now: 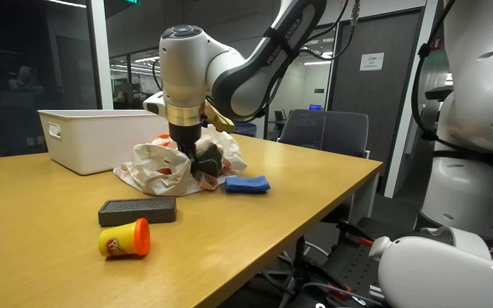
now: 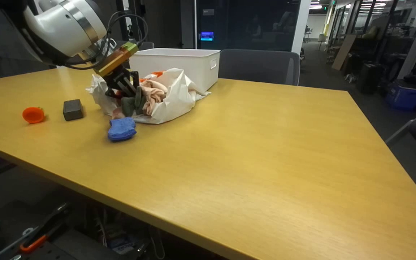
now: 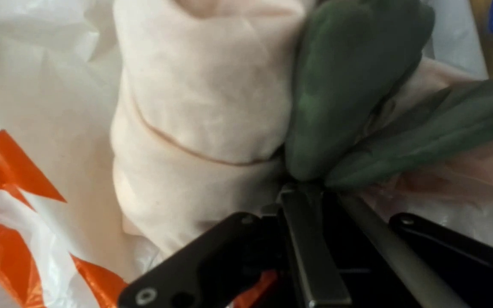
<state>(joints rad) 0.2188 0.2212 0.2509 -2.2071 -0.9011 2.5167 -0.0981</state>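
My gripper points down into a crumpled white plastic bag with orange print. Its fingers stand close together on a dark green cloth, whose two folds fan out from the fingertips as if pinched there. Beside the fingers bulges a pale pink cloth, also lying in the bag. In both exterior views the gripper is low in the bag's opening, against the green cloth; the tips are partly hidden by cloth and bag. A folded blue cloth lies on the table just outside the bag.
A white ribbed bin stands right behind the bag. Nearer the camera in that exterior view are a dark grey block and a yellow Play-Doh can with an orange lid, lying on its side. Chairs stand at the table's edges.
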